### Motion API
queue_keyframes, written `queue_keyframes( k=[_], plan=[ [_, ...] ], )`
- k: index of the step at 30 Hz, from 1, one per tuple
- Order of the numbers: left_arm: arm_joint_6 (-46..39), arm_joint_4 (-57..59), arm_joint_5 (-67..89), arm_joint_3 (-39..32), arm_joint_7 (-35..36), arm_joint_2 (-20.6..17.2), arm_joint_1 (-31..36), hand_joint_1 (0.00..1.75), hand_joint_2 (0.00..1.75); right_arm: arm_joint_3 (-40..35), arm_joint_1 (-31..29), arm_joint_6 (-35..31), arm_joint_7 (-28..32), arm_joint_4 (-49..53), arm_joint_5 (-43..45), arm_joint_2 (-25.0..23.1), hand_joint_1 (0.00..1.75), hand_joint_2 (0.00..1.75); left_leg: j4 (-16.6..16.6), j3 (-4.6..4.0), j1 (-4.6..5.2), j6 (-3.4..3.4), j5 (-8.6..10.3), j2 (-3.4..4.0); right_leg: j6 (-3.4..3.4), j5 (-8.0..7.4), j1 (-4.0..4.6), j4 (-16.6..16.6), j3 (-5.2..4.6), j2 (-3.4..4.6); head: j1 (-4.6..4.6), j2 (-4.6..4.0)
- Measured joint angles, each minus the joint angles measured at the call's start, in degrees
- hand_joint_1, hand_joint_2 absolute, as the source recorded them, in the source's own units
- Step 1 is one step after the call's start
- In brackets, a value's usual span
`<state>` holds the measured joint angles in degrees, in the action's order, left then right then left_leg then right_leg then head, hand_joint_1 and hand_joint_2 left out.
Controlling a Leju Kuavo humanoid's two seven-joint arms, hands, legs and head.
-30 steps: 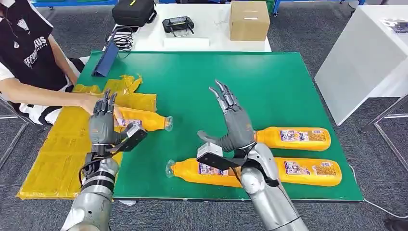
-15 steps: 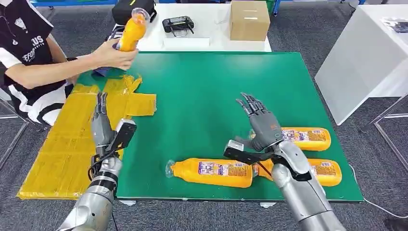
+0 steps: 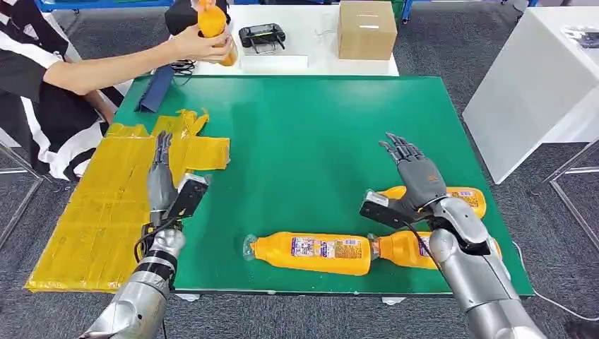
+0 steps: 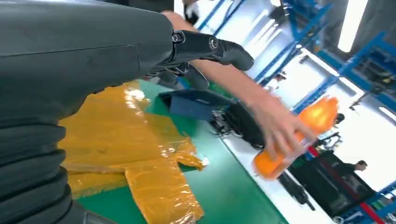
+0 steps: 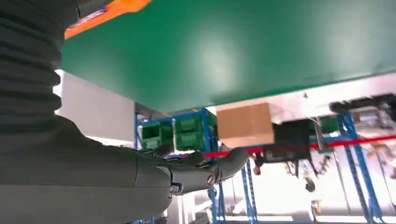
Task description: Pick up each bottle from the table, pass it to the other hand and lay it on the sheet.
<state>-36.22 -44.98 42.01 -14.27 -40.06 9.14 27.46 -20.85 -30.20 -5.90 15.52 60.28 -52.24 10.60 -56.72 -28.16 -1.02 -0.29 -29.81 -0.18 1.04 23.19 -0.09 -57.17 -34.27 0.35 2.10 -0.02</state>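
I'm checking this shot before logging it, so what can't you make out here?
- Far bottle, head view: the right hand covers its neck end.
- Near right bottle, head view: the right arm hides much of its right half.
- Bottle labels, head view: print too small to read.
- Person's bottle, head view: cut off by the top edge, partly covered by the person's hand.

we see the right hand [image 3: 417, 180] and its arm covering parts of two bottles [image 3: 459, 198] on the counter [image 3: 297, 134]. the person [image 3: 42, 78] is cut off by the edge, and the lifted bottle [image 4: 299, 135] is blurred.
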Motion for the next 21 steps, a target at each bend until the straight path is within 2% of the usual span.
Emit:
queue_keyframes(
  k=[7,11,21],
  plan=[
    [-1.0,-0.3,0.5,1.3,0.0,0.0,0.3,0.0,1.75,0.3,-2.8,5.9,4.4,-4.8,2.8,3.1,0.0,1.75,0.0,0.01,0.04,0.0,0.0,0.0,0.01,0.0,-0.02,0.0,0.0,-0.01,0.02,0.0],
    [-1.0,-0.3,-0.6,2.1,-0.1,0.0,0.8,0.0,1.75,0.2,-3.5,10.5,7.3,-5.8,6.2,6.9,0.0,1.75,0.0,-0.04,0.04,0.01,0.0,-0.04,0.01,0.0,-0.06,0.0,0.0,-0.08,0.02,0.0],
    [-1.0,-0.3,-1.1,3.3,-0.1,0.0,1.2,0.0,1.75,-0.6,-3.5,11.2,7.5,-5.8,7.9,10.7,0.0,1.75,0.0,-0.02,0.03,0.03,-0.02,0.0,0.01,0.0,-0.05,0.0,-0.01,-0.07,0.04,0.0]
  ],
)
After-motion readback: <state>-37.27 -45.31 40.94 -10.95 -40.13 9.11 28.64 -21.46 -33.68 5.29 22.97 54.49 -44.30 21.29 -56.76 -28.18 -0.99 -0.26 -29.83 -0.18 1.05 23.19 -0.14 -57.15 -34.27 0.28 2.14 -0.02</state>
